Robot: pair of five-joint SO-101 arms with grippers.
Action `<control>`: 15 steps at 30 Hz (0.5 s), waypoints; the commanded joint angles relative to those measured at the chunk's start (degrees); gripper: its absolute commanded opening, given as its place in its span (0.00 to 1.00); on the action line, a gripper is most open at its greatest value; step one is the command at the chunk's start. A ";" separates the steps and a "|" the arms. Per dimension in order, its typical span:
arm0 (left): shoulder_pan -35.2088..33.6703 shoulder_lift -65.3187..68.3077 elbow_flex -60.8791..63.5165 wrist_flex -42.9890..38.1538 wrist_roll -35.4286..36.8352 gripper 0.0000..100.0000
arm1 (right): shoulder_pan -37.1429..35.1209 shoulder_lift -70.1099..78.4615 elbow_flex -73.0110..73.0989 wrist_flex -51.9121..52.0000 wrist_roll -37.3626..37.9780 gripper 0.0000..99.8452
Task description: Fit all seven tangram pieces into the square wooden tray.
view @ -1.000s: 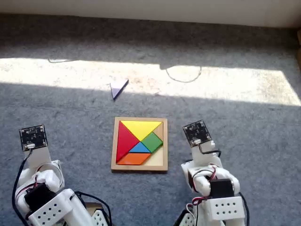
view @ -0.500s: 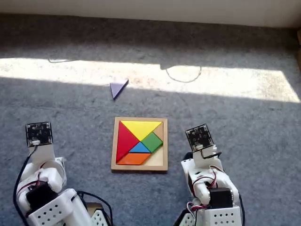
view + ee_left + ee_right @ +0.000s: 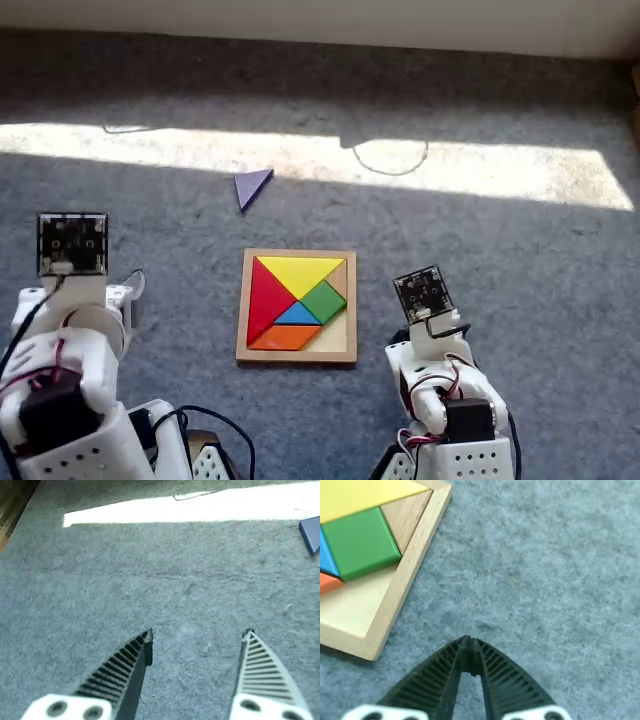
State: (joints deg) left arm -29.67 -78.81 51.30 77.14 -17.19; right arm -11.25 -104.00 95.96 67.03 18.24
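The square wooden tray [image 3: 350, 305] lies on the grey carpet, holding yellow [image 3: 298, 272], red [image 3: 264, 298], green [image 3: 325, 299], blue [image 3: 297, 314] and orange [image 3: 284, 337] pieces. A purple triangle [image 3: 251, 185] lies apart, beyond the tray at the edge of the sunlit strip; its corner [image 3: 311, 534] appears in the left wrist view. My left gripper [image 3: 197, 635] is open over bare carpet, left of the tray. My right gripper [image 3: 468, 642] is shut and empty, just right of the tray's corner [image 3: 372, 645].
A bright sunlit band [image 3: 480, 170] crosses the carpet beyond the tray, with a thin cable loop [image 3: 390, 158] lying in it. Carpet extends all around the tray.
The left arm has risen and shifted, its wrist camera now higher and farther forward. The right arm has barely moved and now holds still.
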 commanded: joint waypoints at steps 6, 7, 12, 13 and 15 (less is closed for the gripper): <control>12.70 46.64 -31.60 -0.79 0.44 0.28 | 0.75 0.57 5.93 0.13 -0.18 0.01; 13.67 51.47 -34.42 -1.41 0.44 0.28 | 0.75 0.57 5.93 0.13 -0.18 0.01; 18.24 73.54 -48.48 -3.08 0.53 0.26 | 0.75 0.57 5.93 0.13 -0.18 0.01; 19.03 77.58 -51.30 -3.08 0.62 0.26 | 0.75 0.57 5.93 0.13 -0.18 0.01; 20.44 84.79 -57.27 -3.08 3.16 0.26 | 0.75 0.57 5.93 0.13 -0.18 0.01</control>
State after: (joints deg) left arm -12.88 -7.52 6.90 74.95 -17.19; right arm -11.25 -104.00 95.96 67.03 18.24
